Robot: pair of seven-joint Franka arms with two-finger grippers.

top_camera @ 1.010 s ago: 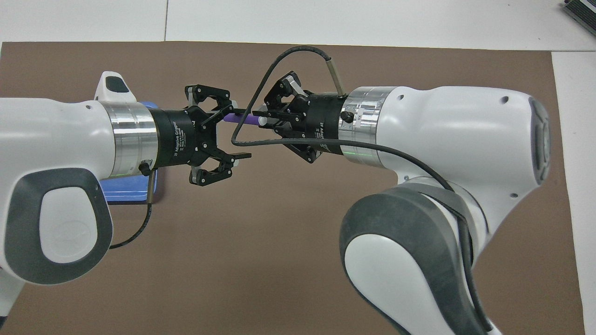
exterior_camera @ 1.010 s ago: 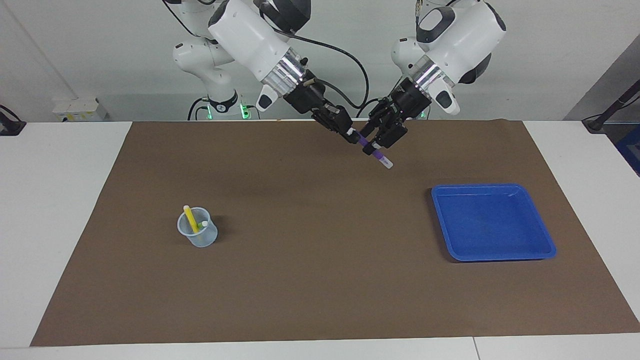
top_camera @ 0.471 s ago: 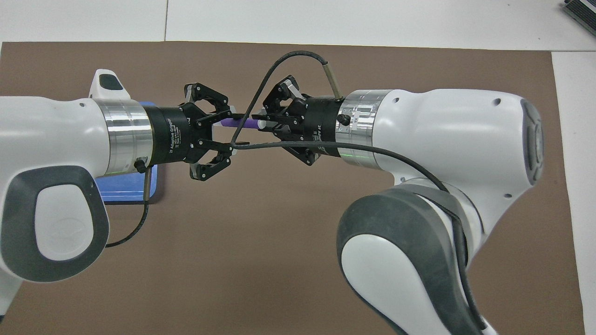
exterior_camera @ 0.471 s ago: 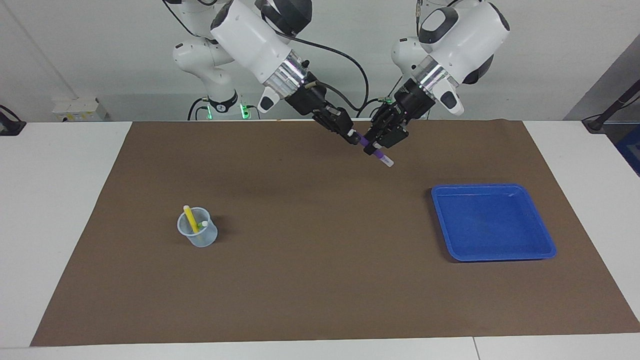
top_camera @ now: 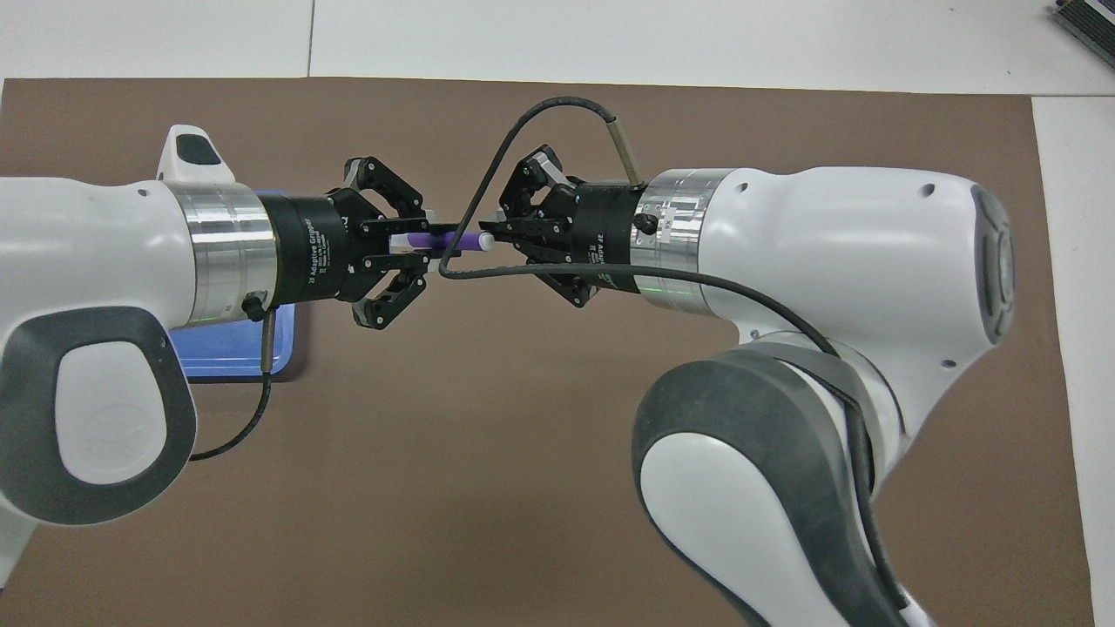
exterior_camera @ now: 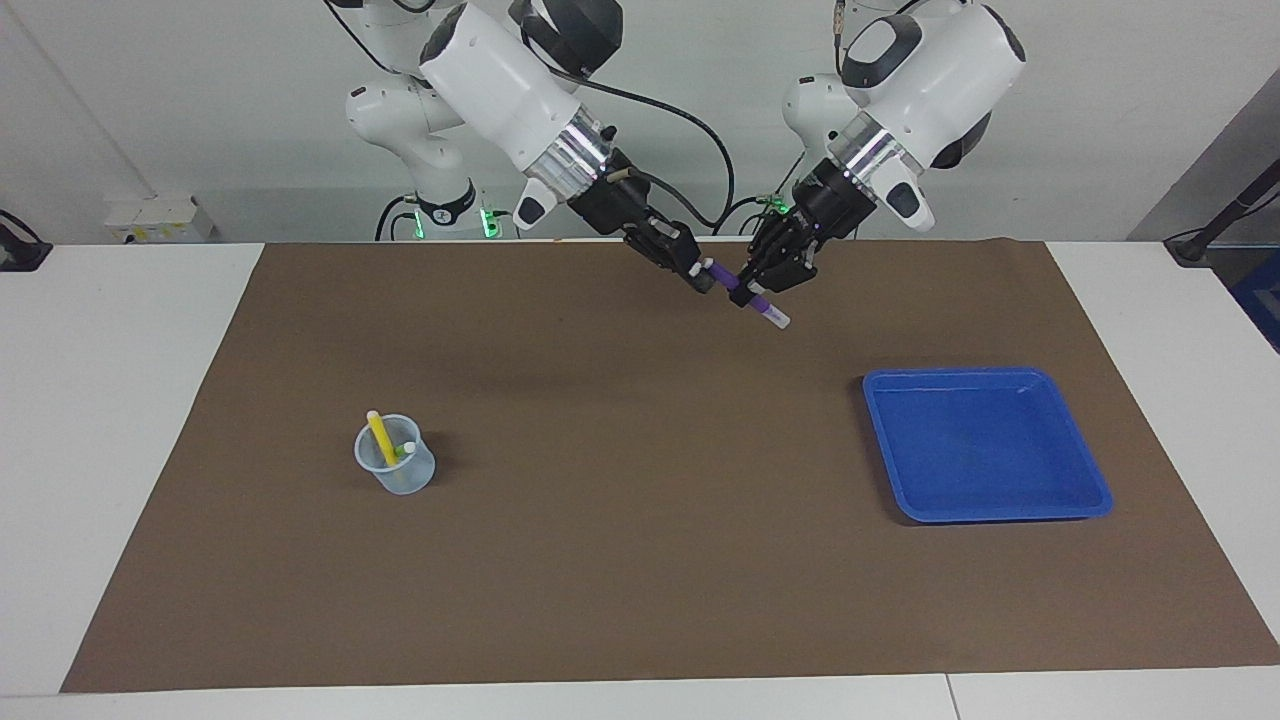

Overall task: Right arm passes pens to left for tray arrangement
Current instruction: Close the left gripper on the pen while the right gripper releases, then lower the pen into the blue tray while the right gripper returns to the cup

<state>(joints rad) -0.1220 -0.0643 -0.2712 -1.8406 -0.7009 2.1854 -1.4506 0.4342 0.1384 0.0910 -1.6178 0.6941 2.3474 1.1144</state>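
Observation:
The purple pen [exterior_camera: 729, 282] hangs slanted in the air over the mat near the robots' end, its pale tip pointing down toward the tray. My right gripper [exterior_camera: 705, 277] is shut beside its upper end. My left gripper [exterior_camera: 757, 293] is shut on its middle, just below the right one. In the overhead view the purple pen [top_camera: 464, 238] bridges the left gripper [top_camera: 438, 243] and the right gripper [top_camera: 498, 237]. The yellow pen [exterior_camera: 380, 437] and the green pen [exterior_camera: 403, 452] stand in a cup. The blue tray [exterior_camera: 985, 445] lies bare toward the left arm's end.
A small translucent cup [exterior_camera: 396, 470] holding the two pens stands on the brown mat [exterior_camera: 620, 500] toward the right arm's end. A corner of the tray [top_camera: 231, 353] shows under the left arm. A black cable [top_camera: 523, 117] loops off the right wrist.
The left gripper's fingers have closed from open onto the purple pen. The right gripper no longer holds it, and both hands have shifted only slightly.

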